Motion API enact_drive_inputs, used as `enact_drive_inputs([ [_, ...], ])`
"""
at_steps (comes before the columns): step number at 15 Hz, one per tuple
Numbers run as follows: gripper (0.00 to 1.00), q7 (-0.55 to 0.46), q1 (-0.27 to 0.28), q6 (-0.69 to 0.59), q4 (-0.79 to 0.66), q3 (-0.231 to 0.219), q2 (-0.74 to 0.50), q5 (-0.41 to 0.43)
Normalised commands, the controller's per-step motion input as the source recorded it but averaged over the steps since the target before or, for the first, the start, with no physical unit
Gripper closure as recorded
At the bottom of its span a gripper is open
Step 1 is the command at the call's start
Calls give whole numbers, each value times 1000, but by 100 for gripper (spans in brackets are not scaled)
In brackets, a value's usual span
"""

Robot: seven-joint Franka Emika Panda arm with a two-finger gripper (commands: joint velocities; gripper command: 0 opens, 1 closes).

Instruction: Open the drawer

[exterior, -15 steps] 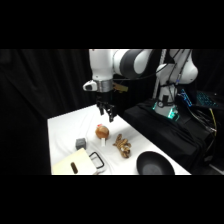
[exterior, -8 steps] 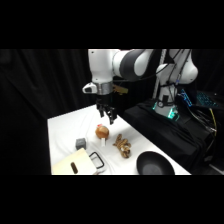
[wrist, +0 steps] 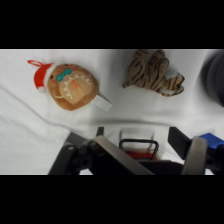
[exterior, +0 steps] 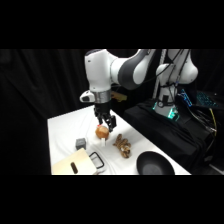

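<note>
Change: the white robot arm (exterior: 107,70) is seen lower and further toward the near end of the white bench (exterior: 65,127) than half a second ago; the black two-finger claw (exterior: 106,121) now hangs well above the bench, with the round brown gingerbread-face plush toy (exterior: 102,131) off to one side.
Meaning for the task: the approach is judged to be under way only; the drawer has not been touched and appears closed.
Claw: the fingers are spread apart in the wrist view, with nothing held between them.
Drawer position: the small light-wood box drawer with a black wire loop handle (exterior: 85,162) sits at the near corner of the bench, its handle (wrist: 138,148) seen between the claw's fingers in the wrist view, well below them.
Drawers: one.
Plush gingerbread toys: one.
Striped brown tiger-pattern soft toys (exterior: 122,145): one, just beside the gingerbread toy.
Small grey cubes (exterior: 81,143): one, behind the drawer.
Dark round pans (exterior: 155,164): one, at the bench's near right edge.
Next move: a further descent toward the handle is judged necessary.
</note>
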Motion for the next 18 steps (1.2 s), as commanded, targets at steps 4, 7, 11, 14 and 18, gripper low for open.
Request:
enact_drive_inputs([
  [4, 0, -34, 11, 60, 335, 48, 269, 93],
  [7, 0, -45, 0, 37, 315, 46, 237, 99],
  [11, 0, -64, -16, 46, 277, 42, 219, 104],
  [14, 0, -86, -23, 70, 246, 47, 191, 89],
  [18, 0, -85, -13, 97, 227, 48, 184, 66],
])
